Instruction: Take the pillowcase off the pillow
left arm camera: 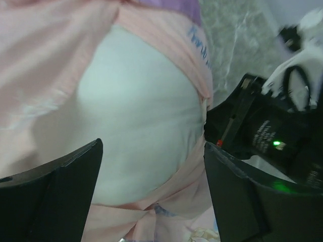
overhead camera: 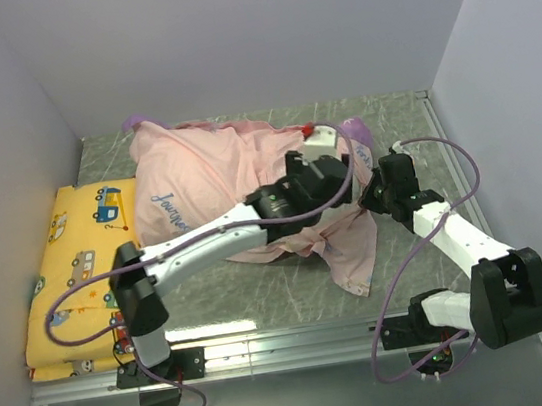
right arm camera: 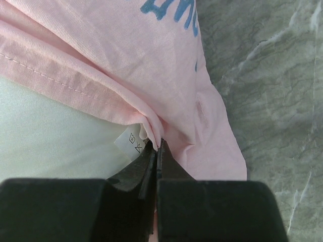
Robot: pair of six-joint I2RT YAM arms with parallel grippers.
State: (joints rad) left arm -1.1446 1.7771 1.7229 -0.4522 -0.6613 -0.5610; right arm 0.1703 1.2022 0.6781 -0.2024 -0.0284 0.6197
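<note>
The plump, plain white pillow (left arm camera: pixel 141 116) lies on the grey marbled worktop (overhead camera: pixel 413 133). It is mostly draped by the pink-purple fabric pillowcase (overhead camera: pixel 206 172), which shows its pale pink side and blue lettering. The left end effector (left arm camera: pixel 151 151) stands wide open just in front of the pillow's bare white bulge, holding nothing. The right end effector (right arm camera: pixel 157 148) is pinched tight on a fold of the pillowcase hem at the pillow's edge, beside the pillow's small white tag (right arm camera: pixel 128 141). A yellow vehicle-print fabric cushion (overhead camera: pixel 70 282) lies left of the pillow.
</note>
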